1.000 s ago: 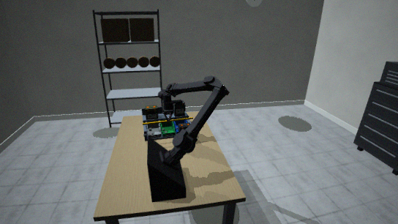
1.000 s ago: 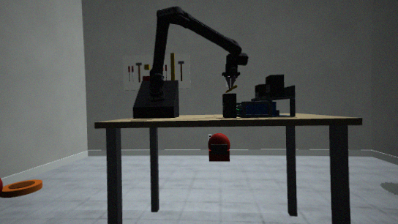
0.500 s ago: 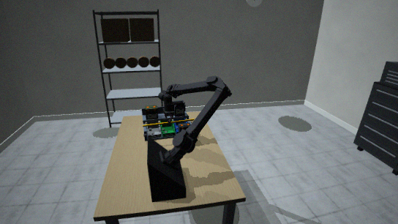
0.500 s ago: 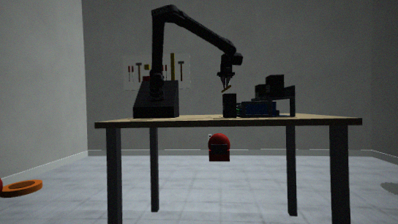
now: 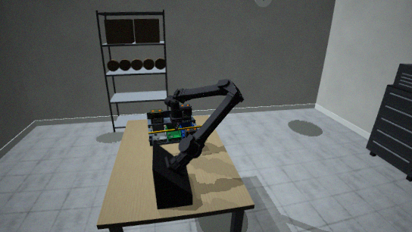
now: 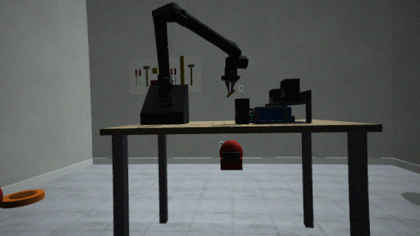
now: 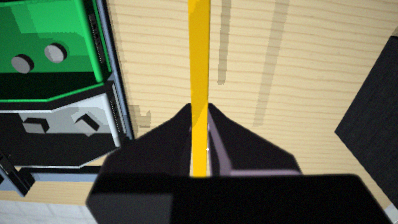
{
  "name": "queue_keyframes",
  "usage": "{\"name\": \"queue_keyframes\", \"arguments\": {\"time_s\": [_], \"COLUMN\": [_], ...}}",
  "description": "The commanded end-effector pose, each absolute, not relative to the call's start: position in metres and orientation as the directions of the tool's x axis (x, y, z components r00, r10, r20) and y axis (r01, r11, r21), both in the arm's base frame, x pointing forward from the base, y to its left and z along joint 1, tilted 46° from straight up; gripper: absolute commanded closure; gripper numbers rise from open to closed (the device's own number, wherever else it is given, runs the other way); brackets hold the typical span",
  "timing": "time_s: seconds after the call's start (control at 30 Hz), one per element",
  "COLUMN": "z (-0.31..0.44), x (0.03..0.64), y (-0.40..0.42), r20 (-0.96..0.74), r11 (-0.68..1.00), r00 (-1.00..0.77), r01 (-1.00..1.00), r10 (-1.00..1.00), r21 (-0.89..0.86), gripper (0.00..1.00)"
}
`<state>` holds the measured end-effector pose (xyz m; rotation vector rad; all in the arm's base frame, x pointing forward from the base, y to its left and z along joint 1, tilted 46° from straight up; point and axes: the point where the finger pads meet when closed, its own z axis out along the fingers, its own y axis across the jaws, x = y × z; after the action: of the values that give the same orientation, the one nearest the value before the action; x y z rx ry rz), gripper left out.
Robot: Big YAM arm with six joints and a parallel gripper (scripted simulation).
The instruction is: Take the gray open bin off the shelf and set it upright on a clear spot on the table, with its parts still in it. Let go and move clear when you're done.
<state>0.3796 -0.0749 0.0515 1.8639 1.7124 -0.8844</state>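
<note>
My gripper (image 7: 199, 111) (image 6: 230, 92) is shut on a thin yellow bar (image 7: 199, 50) (image 5: 159, 132) and holds it above the table (image 5: 129, 182), in front of the small shelf unit (image 5: 170, 121) (image 6: 293, 101). In the wrist view the gray open bin (image 7: 65, 125) sits at the left with dark parts in it, below a green bin (image 7: 45, 45) that holds two round gray parts. The gripper is beside the gray bin, to its right, and does not touch it. The yellow bar runs along the front of the bins.
The arm's black base block (image 5: 170, 182) (image 6: 165, 108) stands toward one end of the table. A dark box (image 6: 242, 111) stands on the table off to the side of the gripper. A tall floor shelf (image 5: 132, 68) stands behind the table and a tool cabinet (image 5: 394, 125) at the right.
</note>
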Motion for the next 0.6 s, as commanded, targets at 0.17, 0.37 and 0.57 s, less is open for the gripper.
{"name": "queue_keyframes", "arguments": {"time_s": [0.17, 0.37, 0.57], "z": [0.067, 0.068, 0.069], "x": [0.369, 0.345, 0.324], "y": [-0.059, -0.058, -0.056], "r20": [-0.712, -0.713, -0.714], "r11": [-0.104, -0.105, -0.106], "r00": [0.053, 0.045, 0.042], "r01": [0.994, 0.994, 0.993], "r10": [0.701, 0.700, 0.699], "r21": [-0.028, -0.041, -0.045], "gripper": [1.00, 1.00, 1.00]}}
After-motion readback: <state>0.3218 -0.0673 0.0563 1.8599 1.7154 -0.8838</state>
